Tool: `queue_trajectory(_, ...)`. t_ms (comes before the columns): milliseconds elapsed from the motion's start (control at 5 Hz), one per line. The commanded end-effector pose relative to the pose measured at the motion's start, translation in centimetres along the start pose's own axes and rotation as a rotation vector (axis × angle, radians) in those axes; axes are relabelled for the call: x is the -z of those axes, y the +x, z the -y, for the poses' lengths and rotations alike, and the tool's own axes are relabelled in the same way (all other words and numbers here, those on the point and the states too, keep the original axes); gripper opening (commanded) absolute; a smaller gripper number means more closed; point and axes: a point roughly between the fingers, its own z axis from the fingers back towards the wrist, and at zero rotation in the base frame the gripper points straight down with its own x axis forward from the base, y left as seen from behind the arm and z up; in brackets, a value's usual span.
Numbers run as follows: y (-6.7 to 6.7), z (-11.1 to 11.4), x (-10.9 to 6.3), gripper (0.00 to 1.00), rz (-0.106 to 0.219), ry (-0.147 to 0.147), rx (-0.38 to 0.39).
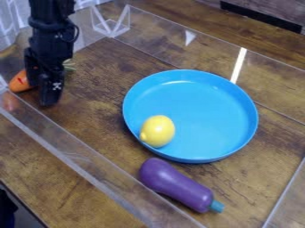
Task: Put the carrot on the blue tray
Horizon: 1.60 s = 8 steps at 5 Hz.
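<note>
The big round blue tray (pixel 226 98) lay off to the right of your gripper (pixel 45 92) in the view, well apart from it, with the yellow lemon (pixel 158 131) on its near-left part. The purple eggplant (pixel 179 184) rested on the wooden table (pixel 89 116), farther from your gripper, on the near side of the tray. The orange toy carrot (pixel 20 82) lay right at your gripper, partly hidden behind its dark fingers, with a bit of green top showing past them.

Your jaws stood apart, with no grip yet to be seen. The step in hand was judged to be the grasp: you needed to centre the fingers across the carrot's body, get low enough to straddle it, and keep clear of the transparent wall (pixel 74 151) beside it before closing.
</note>
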Motion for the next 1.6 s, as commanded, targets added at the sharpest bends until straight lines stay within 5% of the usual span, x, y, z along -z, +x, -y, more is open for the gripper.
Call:
queue_trajectory(0,0.1,-1.9,-0.8,0.00,0.042,0.037,-0.032)
queue_trajectory(200,0.2,-2.0,-0.6,0.00,0.042,0.035,-0.029)
queue_trajectory(800,0.3,-1.4,-3.7,0.00,0.023,0.054,-0.046)
queue_trajectory(1200,0.7,-0.4,-10.0,0.00,0.032,0.114,-0.070)
queue_trajectory(1400,1.3,-0.8,-9.3,1.00,0.047,0.123,-0.050)
